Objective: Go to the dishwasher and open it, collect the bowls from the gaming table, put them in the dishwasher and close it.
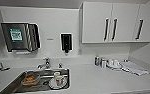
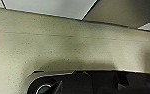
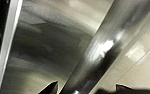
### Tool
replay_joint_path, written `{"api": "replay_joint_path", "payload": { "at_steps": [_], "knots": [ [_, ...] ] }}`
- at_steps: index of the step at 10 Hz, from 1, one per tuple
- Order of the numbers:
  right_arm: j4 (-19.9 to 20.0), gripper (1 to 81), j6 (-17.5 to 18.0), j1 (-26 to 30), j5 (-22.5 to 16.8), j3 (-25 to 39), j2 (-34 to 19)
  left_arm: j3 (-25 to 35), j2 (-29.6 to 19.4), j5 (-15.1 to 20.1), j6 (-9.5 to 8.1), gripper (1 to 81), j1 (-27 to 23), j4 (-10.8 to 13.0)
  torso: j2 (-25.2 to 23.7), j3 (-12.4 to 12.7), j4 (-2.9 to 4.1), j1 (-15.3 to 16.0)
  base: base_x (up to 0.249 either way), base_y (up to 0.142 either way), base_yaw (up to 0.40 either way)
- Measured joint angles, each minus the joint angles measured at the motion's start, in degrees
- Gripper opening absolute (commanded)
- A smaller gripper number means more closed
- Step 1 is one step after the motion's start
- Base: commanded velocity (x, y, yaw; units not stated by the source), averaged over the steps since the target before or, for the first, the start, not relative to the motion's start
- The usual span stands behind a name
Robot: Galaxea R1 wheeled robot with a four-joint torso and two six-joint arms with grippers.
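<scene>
- The sink (image 1: 16,83) is the landmark here — a steel basin let into the white counter (image 1: 98,78), seen from above in the head view.
- Inside the sink: a clear container (image 1: 29,78) with something orange-brown in it on the side away from the cupboards, and a white patterned mug (image 1: 58,79) standing on a plate (image 1: 56,85) on the side nearer them.
- Just behind the sink stands the tap (image 1: 44,63); on the wall above it hangs a paper-towel dispenser (image 1: 19,36) with a green label, and a dark soap dispenser (image 1: 66,42) is mounted on the wall a little further toward the cupboards.
- Well along the counter from the sink, under the white wall cupboards (image 1: 113,22) with dark handles, sits a small bottle (image 1: 97,60) beside some white cups (image 1: 111,63) and a folded cloth (image 1: 134,68).
- The dishwasher (image 3: 48,47) shows in the right wrist view as a brushed stainless front, crossed by a shiny steel bar handle (image 3: 101,52) running diagonally; pale floor (image 3: 143,67) lies beyond it.
- Two dark tips at the edge of that view lie either side of the handle — whether the right claw is clenched on it or released, I cannot tell.
- The left wrist view faces a speckled cream surface (image 2: 66,47); the left claw's state cannot be told either.
</scene>
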Motion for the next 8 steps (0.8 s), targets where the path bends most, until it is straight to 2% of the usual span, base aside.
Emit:
{"api": "replay_joint_path", "payload": {
  "at_steps": [3, 8],
  "knots": [
    [-0.16, 81.1, -0.98, -1.55, 0.07, 1.8, -1.21, 0.0, -0.02, -0.07, 0.0, 81.1, 0.0, 0.0, 0.0, 0.0, 0.0, 0.0, 0.0, 0.0, 0.0],
    [-0.21, 81.1, -0.91, -1.85, 0.21, -3.72, 2.99, 0.01, -0.05, -0.11, -0.02, 81.1, 0.0, 0.0, 0.0, 0.0, 0.0, 0.0, 0.0, 0.0, 0.0]
  ]
}}
